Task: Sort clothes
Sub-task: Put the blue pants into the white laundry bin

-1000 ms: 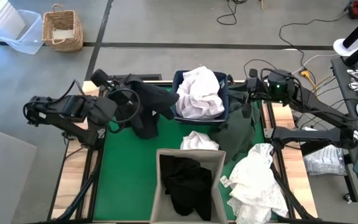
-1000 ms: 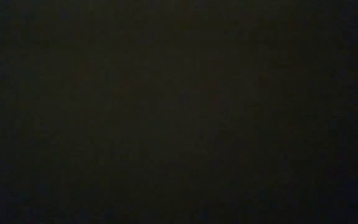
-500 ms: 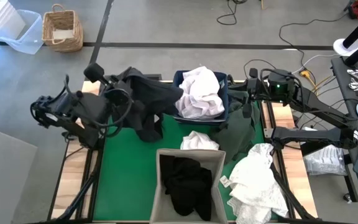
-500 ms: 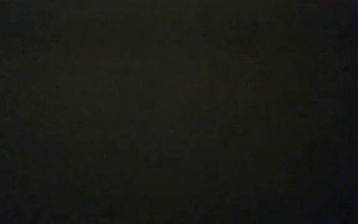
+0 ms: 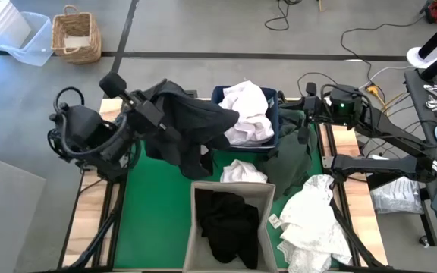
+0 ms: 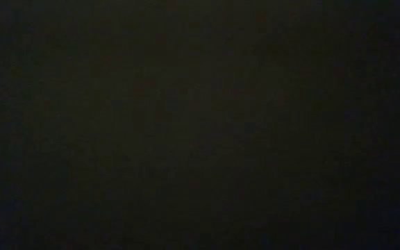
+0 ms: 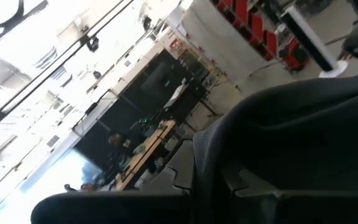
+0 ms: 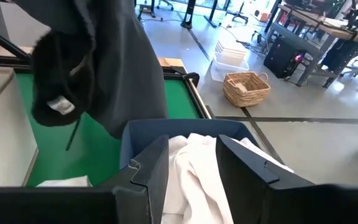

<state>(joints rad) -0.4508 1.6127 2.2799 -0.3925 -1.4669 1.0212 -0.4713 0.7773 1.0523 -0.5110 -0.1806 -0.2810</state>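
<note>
Charcoal garment (image 5: 188, 125) hangs raised at upper left of centre, pinched by left gripper (image 5: 152, 114) for transfer to beige bin (image 5: 196, 227); right gripper (image 8: 192, 163) spread, idle beside blue bin (image 5: 279, 125)

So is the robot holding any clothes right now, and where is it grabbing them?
Yes. The left gripper holds the charcoal grey garment by its upper left edge, lifted so it drapes over the green mat. The right gripper, open, holds nothing.
</note>
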